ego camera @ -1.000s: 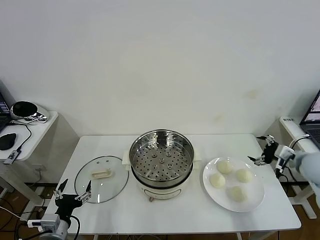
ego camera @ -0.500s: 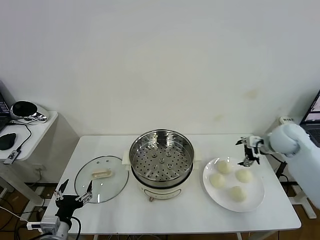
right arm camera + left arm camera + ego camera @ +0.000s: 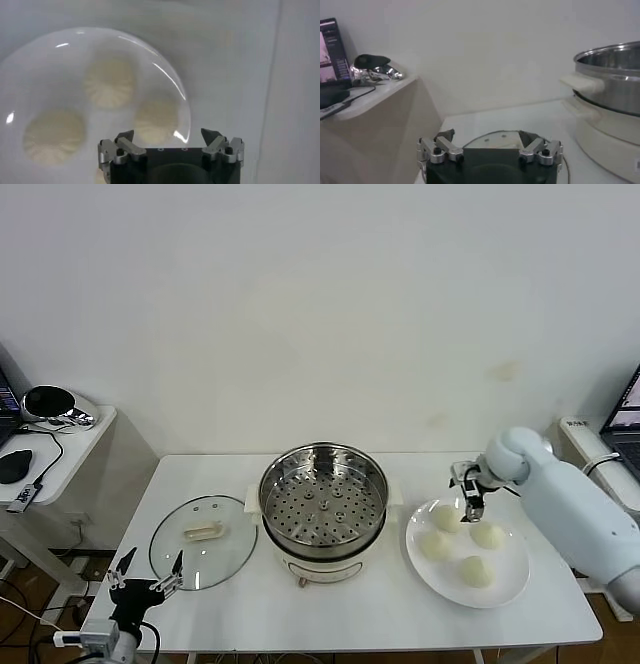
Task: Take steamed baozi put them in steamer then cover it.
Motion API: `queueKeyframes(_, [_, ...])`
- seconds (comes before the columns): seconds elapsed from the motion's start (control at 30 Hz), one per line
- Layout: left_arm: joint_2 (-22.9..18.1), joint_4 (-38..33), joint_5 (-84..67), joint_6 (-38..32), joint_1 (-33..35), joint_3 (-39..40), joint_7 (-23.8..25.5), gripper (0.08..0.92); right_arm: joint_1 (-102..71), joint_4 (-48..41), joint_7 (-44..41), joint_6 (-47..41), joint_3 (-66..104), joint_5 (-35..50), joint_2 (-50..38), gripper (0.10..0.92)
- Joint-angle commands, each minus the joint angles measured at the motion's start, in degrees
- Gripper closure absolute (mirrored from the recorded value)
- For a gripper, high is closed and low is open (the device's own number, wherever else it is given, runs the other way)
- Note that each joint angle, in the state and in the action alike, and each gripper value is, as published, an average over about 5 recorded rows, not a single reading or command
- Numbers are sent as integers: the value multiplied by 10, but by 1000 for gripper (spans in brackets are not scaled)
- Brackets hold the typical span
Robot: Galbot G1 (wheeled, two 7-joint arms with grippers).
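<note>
Right gripper [image 3: 469, 490] hangs with jaws apart just above the far bun on the plate [image 3: 510, 584], where I want it for a first pick; nothing is held. All four buns [image 3: 449, 518] sit on the plate, beside the steamer [image 3: 323, 496], whose tray is bare, with the glass lid [image 3: 203, 541] lying on the worktop [image 3: 330, 609]. A second ago this arm was out past the plate's edge. Left gripper [image 3: 145, 582] waits open near the lid.

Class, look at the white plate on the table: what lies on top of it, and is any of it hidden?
Four steamed baozi lie on the white plate. The open right gripper hovers over the farthest one, partly covering it in the head view.
</note>
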Motion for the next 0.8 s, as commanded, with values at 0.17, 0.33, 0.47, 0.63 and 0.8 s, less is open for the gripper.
queueKeyframes(0.17, [1,13,7,-3,2,3,-3,177,8,-61,4,19,-19,-26,33,203])
queueKeyframes(0.33, [1,17,8,-4,1,4,-3,177,-1,-75,17,23,-12,-30,39,203])
queueKeyframes(0.47, [2,19,8,-4,0,4,-3,177,-6,-87,23,26,-7,-35,44,203])
queueKeyframes(0.63, [2,21,9,-5,0,4,-3,177,-10,-97,40,26,-4,-31,49,203])
queueKeyframes(0.8, [2,23,10,-6,-1,4,-3,177,-9,-101,60,22,-5,-20,54,203])
